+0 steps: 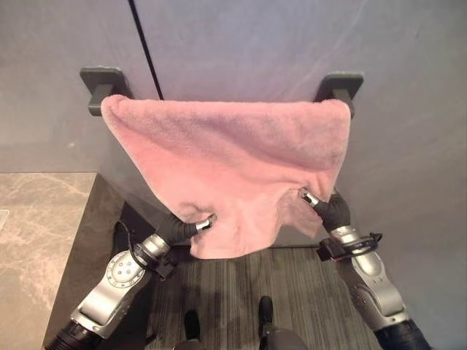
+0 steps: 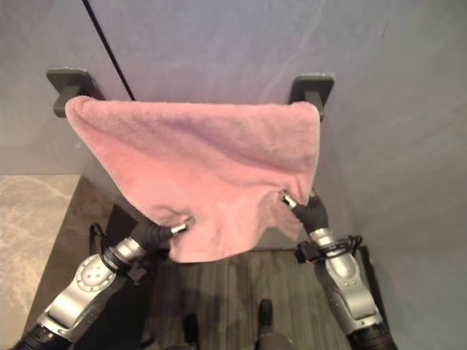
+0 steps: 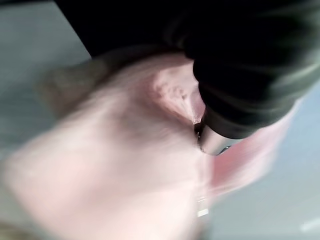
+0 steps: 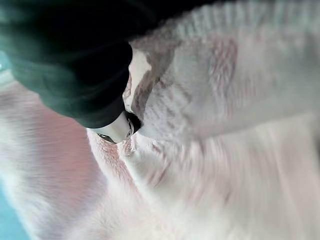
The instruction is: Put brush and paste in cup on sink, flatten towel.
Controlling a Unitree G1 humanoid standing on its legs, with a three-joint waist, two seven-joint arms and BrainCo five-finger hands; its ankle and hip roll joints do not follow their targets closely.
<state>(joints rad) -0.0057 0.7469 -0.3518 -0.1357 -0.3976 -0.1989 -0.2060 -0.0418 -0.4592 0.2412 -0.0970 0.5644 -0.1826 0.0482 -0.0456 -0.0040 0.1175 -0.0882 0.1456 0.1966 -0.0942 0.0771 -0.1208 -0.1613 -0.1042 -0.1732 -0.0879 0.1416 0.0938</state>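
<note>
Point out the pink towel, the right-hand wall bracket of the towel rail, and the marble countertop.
pink towel [image 1: 233, 149], left eye view, on the middle of its hanging front face.
right-hand wall bracket [image 1: 340, 86], left eye view, on its dark grey mounting plate.
marble countertop [image 1: 36, 233], left eye view, on its bare veined top.

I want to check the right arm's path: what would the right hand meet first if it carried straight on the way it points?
The right hand is already buried in the pink towel, so more towel comes first; the grey wall probably lies behind it, though depth is unclear.

light: soft, even | glare: none | blur: both wrist views heavily smeared
</note>
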